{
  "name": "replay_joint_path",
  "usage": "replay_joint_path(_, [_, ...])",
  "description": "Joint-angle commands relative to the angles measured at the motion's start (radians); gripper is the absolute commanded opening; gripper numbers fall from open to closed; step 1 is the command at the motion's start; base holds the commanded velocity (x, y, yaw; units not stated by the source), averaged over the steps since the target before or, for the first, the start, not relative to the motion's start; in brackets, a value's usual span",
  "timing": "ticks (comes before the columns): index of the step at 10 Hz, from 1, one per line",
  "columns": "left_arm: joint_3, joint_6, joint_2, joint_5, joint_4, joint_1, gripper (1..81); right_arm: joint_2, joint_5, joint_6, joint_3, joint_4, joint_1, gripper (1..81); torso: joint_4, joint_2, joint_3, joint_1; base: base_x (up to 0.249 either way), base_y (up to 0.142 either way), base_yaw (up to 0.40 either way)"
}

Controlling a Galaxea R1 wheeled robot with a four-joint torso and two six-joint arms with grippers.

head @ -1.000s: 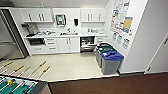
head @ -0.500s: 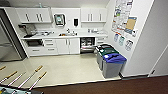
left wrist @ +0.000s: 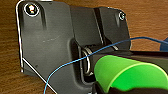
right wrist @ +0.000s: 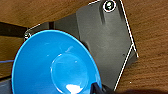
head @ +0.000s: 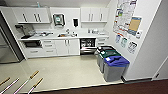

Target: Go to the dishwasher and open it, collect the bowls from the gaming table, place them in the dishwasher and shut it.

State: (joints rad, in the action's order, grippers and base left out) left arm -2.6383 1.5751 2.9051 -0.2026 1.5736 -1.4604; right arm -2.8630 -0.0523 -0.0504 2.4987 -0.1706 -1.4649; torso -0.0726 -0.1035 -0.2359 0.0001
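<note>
Ahead, the dishwasher (head: 87, 46) stands open under the counter (head: 62, 38), ready for loading, while the right wrist view shows a bright blue bowl (right wrist: 56, 65) carried close, though neither gripper's state can be told.

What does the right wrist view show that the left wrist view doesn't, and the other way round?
Right wrist: a bright blue bowl, close to the camera, its inside facing the lens.
Left wrist: a bright green cup lying across the frame, and a thin blue cable looping past it.
Both: the robot's own dark plate in front of a brown wood-grain floor.
</note>
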Motion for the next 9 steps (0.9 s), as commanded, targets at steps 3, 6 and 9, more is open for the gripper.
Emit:
replay_joint_path(3, [0.003,0.000,-0.013,0.026,-0.006,0.033,1.0,0.014,0.065,0.000,-0.002,0.011,0.043,1.0,0.000,0.000,0.000,0.000,0.238,0.000,0.000])
replay_joint_path(6, [0.003,0.000,-0.013,0.025,-0.006,0.033,1.0,0.014,0.065,0.000,-0.002,0.010,0.042,1.0,0.000,0.000,0.000,0.000,0.239,0.000,0.000])
replay_joint_path(9, [0.003,0.000,-0.012,0.018,-0.012,0.033,1.0,0.015,0.065,0.000,0.001,0.010,0.042,1.0,0.000,0.000,0.000,0.000,0.238,0.000,0.000])
